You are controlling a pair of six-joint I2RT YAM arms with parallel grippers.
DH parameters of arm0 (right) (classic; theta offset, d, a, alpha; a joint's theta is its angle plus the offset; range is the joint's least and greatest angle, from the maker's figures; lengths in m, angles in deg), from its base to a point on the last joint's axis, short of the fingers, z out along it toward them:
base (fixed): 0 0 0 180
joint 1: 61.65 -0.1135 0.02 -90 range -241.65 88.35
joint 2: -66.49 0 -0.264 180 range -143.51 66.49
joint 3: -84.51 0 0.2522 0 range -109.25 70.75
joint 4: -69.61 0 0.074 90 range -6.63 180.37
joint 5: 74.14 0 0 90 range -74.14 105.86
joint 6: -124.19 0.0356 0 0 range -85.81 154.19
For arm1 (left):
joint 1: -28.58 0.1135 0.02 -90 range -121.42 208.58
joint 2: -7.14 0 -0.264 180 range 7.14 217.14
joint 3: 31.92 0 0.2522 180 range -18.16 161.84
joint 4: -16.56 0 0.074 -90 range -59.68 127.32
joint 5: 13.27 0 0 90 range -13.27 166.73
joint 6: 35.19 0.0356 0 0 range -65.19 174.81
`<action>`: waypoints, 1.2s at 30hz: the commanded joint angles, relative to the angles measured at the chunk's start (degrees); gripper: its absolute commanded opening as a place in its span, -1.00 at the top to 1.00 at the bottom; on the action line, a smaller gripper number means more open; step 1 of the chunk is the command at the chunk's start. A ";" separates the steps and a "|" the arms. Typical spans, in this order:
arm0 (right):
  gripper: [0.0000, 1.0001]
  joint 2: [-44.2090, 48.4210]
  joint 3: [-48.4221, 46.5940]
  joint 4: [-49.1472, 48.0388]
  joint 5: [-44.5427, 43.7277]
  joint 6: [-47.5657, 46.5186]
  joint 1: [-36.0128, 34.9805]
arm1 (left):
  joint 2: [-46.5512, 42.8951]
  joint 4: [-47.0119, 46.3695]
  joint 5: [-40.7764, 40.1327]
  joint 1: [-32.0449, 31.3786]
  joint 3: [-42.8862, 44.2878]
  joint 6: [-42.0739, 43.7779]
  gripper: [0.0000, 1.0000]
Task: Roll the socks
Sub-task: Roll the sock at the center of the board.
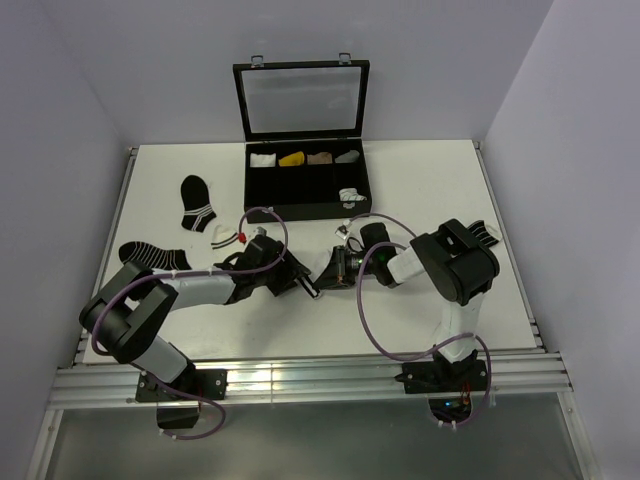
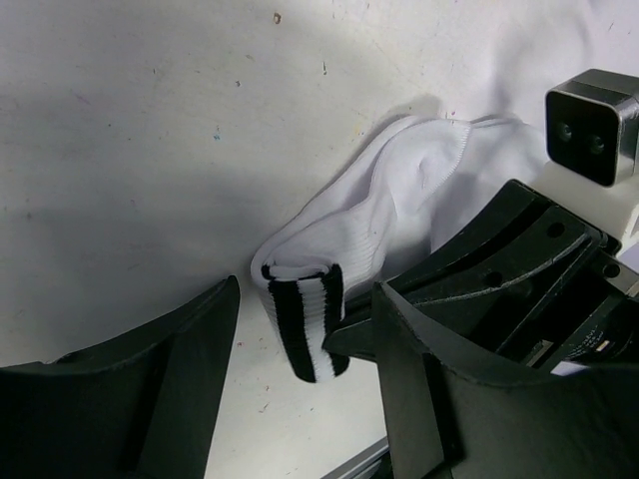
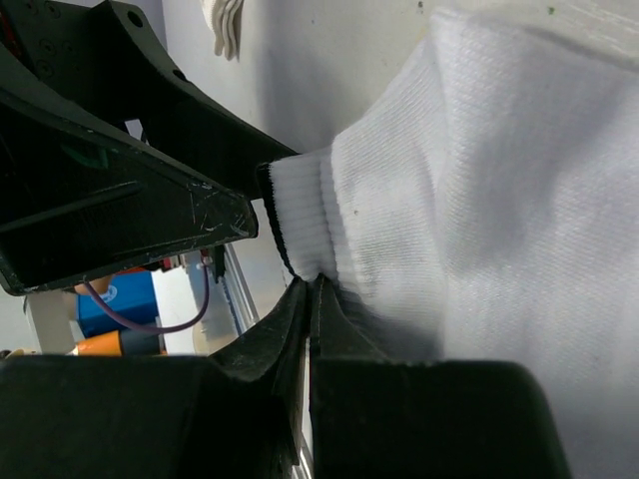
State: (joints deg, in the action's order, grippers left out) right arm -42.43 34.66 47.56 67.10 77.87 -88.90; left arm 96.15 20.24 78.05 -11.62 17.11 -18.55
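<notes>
**Left wrist view: banded cuff caught between two grippers**

Across the white table [image 2: 150,120] the white sock [image 2: 399,210] is laid out, running from the upper right of the frame down to the centre. At the centre its black-banded cuff [image 2: 305,329] is raised and curled over. The left gripper [image 2: 306,289] is held with its jaws apart, one finger at the lower left and one at the lower right. The cuff is framed between them, and no contact with either finger can be made out.

Over on the right wrist view, the right gripper [image 3: 310,289] is seen with its jaws pressed together at the bottom centre, clamped on the edge of the cuff. White ribbed fabric fills the right half of that frame.

From the top view, both grippers are found nose to nose in the middle of the frame. A black case [image 1: 300,190] is seen open at the upper centre, and a white-and-black bundle [image 1: 349,194] is lodged in the rightmost compartment of its lower row. A black sock with white stripes [image 1: 197,203] is left lying at the upper left of the table.
</notes>
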 commanded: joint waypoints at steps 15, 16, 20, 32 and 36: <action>0.96 -4.54 -0.90 6.54 -5.45 -3.25 2.02 | 4.85 3.93 -0.80 -0.40 -2.57 -0.55 -0.18; 0.95 -4.46 -0.91 6.72 -5.54 -3.51 2.11 | 5.12 3.93 -0.71 -0.49 -2.48 -0.47 -0.15; 0.95 -4.19 -0.91 7.07 -5.72 -3.69 2.37 | 6.35 4.11 -0.18 -0.40 -2.13 -0.47 0.00; 0.50 10.03 0.85 18.40 -20.29 -15.63 -0.61 | 6.79 9.90 -1.15 -1.01 2.78 2.43 0.99; 0.38 19.86 2.08 22.00 -31.62 -19.59 -4.99 | 7.40 16.32 -2.80 -1.19 6.21 4.54 0.99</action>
State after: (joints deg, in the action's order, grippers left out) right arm -28.99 35.60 63.58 49.66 64.98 -91.00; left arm 101.22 23.89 78.80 -12.17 22.29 -18.27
